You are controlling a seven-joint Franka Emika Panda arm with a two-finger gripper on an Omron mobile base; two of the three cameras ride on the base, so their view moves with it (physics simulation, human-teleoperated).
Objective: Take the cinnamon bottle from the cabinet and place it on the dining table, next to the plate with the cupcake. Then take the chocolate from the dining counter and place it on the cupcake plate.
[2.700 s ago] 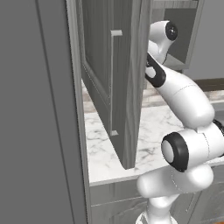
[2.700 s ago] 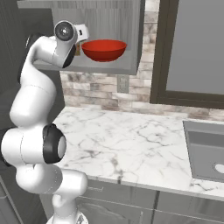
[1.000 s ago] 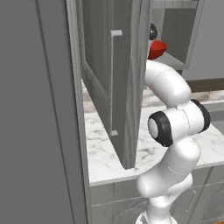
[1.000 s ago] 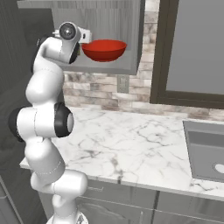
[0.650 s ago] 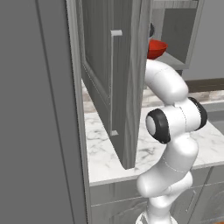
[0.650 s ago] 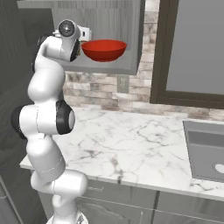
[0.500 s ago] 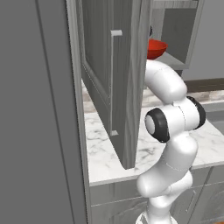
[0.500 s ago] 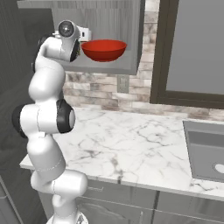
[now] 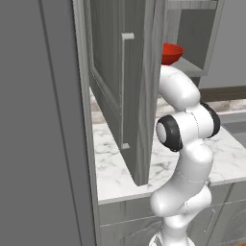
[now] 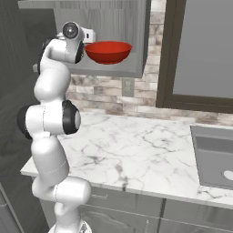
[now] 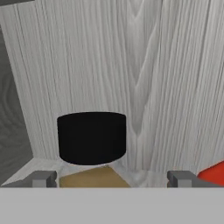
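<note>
Your hand [image 11: 111,178] is open, its two grey fingertips [image 11: 41,179] spread wide at the bottom of the hand view, gripping nothing. Between them, just left of centre, stands the cinnamon bottle [image 11: 92,144]: a smooth round black cap over a tan-brown body, close in front of the camera. No label or writing can be read on it. It sits inside the cabinet [image 9: 120,91], whose pale back wall shows strong vertical wood grain. A glossy red bowl [image 10: 108,51] rests on the same shelf, at 3 o'clock from the bottle. Below lies the counter [image 10: 136,154], polished white marble with grey veins, under a mottled stone-tile wall [image 10: 113,98].
</note>
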